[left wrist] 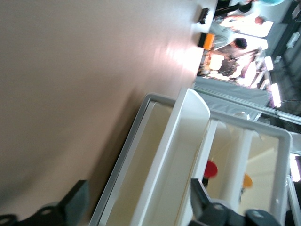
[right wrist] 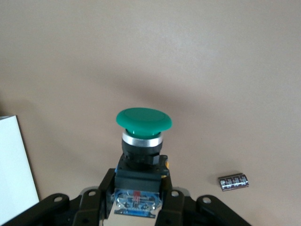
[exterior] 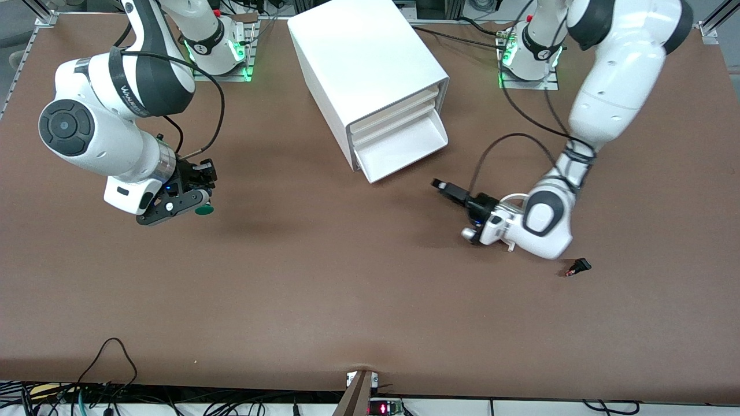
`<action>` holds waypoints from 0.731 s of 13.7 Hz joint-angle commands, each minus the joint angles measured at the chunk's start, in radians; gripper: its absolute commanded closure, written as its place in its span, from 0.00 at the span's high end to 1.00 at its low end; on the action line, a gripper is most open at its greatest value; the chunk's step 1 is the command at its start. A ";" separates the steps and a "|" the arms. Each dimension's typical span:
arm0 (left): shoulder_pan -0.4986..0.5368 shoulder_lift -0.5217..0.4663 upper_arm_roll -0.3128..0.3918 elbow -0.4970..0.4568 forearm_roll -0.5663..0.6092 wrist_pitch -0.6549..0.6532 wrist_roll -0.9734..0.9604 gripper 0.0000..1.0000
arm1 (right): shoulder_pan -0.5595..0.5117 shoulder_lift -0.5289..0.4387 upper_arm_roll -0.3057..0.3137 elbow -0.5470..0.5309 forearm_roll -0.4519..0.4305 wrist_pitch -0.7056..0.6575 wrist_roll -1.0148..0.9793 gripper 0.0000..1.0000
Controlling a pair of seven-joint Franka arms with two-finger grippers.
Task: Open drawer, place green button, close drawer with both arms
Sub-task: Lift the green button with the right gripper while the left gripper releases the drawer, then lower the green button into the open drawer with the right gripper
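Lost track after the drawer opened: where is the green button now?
The button is clamped in the right gripper, up over bare table toward the right arm's end, well short of the open drawer.

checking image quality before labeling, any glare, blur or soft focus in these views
Left wrist view: motion-blurred throughout, with blown-out glare on the table and the bright background above the drawer. Right wrist view: the button is sharp, evenly lit. Front view: sharp, soft shadows on the tabletop under the right gripper and left gripper.

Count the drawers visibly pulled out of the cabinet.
1: the lowest drawer juts from the white cabinet, near the open left gripper. The drawers above sit flush. The right gripper holds the button.
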 commanded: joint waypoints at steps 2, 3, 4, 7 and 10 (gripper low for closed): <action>0.090 -0.113 -0.004 0.074 0.246 -0.074 -0.104 1.00 | 0.043 0.020 0.041 0.031 0.055 -0.026 0.142 0.00; 0.116 -0.144 -0.005 0.076 0.305 -0.079 -0.104 1.00 | 0.081 0.029 0.053 0.031 0.072 -0.024 0.221 0.00; 0.134 -0.173 -0.004 0.076 0.359 -0.080 -0.105 1.00 | 0.129 0.043 0.055 0.040 0.074 -0.017 0.307 0.00; 0.176 -0.256 -0.004 0.076 0.530 -0.079 -0.102 1.00 | 0.299 0.172 0.055 0.159 0.069 -0.012 0.542 0.00; 0.193 -0.339 -0.002 0.079 0.696 -0.073 -0.102 1.00 | 0.425 0.371 0.055 0.426 0.069 -0.012 0.780 0.00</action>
